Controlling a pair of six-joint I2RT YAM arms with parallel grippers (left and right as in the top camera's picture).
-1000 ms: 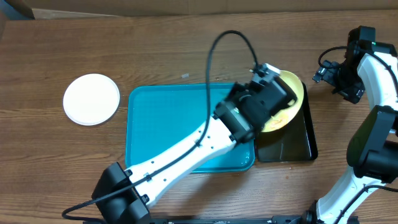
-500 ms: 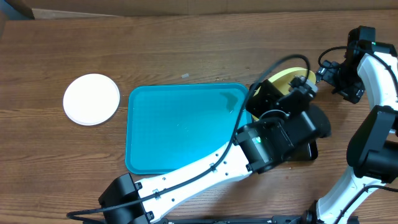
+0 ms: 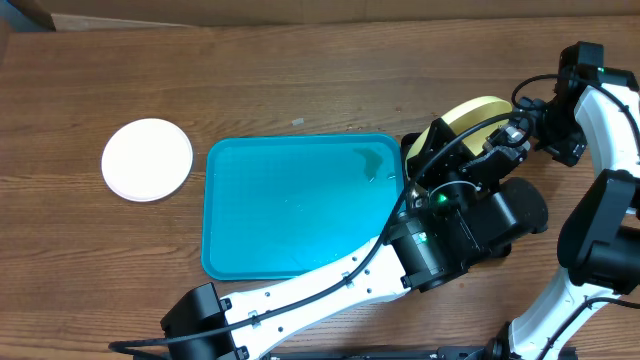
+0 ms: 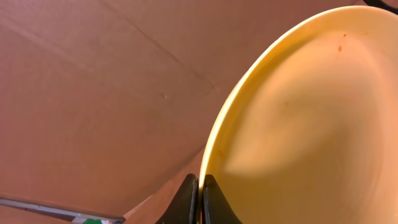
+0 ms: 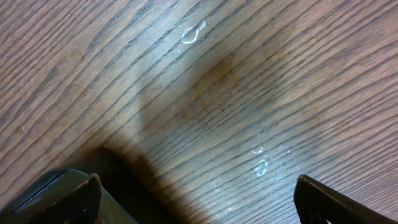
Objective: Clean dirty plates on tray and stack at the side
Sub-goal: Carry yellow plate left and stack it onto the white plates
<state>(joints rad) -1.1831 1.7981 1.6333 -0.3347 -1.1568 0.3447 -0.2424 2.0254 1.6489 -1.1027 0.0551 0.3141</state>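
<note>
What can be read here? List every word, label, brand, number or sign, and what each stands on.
None: no view shows any writing to quote.
The turquoise tray, the white plate, the yellow plate and the wooden table bear no words, labels, numbers or signs.
The arms' housings show no readable marking either.

The left arm [image 3: 330, 275] stretches from its base at seven o'clock out toward two o'clock, with the black wrist rolled over at the far end. The left gripper [image 4: 199, 191] is pinched tight on the rim of the pale yellow plate [image 4: 298, 124]. The right arm [image 3: 612, 110] stands folded at three o'clock. The right gripper [image 5: 198, 205] points toward nine o'clock, jaws spread wide and holding nothing.
</note>
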